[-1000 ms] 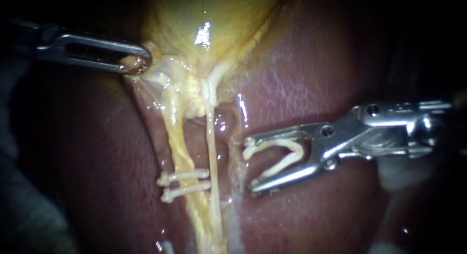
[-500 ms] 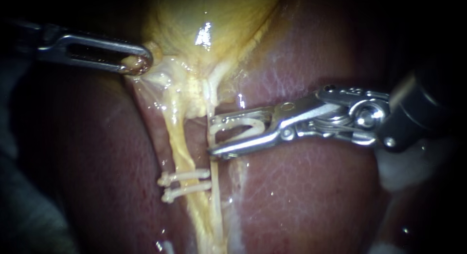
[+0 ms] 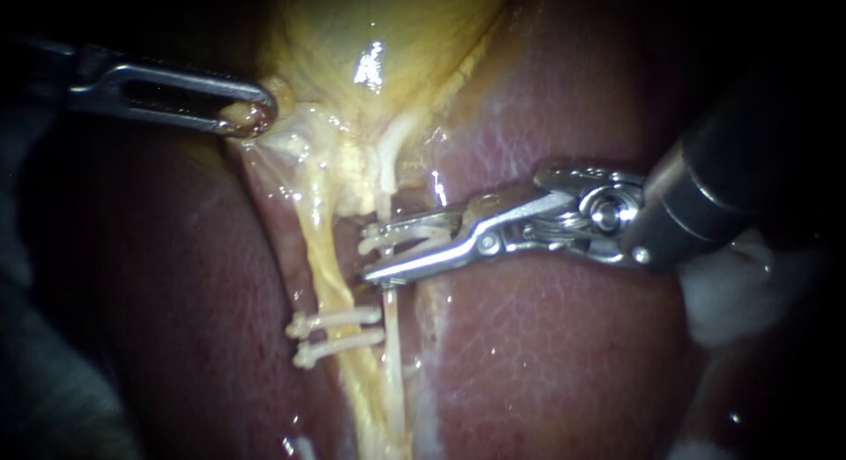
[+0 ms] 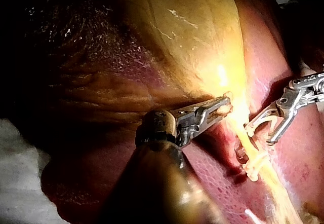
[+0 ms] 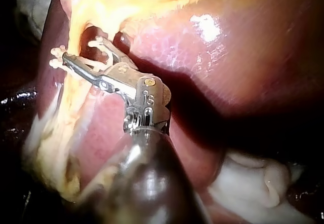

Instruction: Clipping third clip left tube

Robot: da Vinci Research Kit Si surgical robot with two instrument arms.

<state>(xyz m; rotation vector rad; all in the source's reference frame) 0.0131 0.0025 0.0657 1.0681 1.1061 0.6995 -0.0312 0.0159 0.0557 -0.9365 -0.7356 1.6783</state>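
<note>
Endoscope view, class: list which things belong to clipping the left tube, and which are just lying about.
In the job: right silver metal instrument, carrying an open white plastic clip; thick yellow left tube; two closed white clips on it; left slotted metal instrument, holding tissue of the yellow gallbladder.
Lying about: white gauze wad; dark red liver surface.

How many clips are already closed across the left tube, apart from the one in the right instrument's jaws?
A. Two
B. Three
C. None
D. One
A: two clips lie across the left tube, below the right instrument holding a third clip.
</note>
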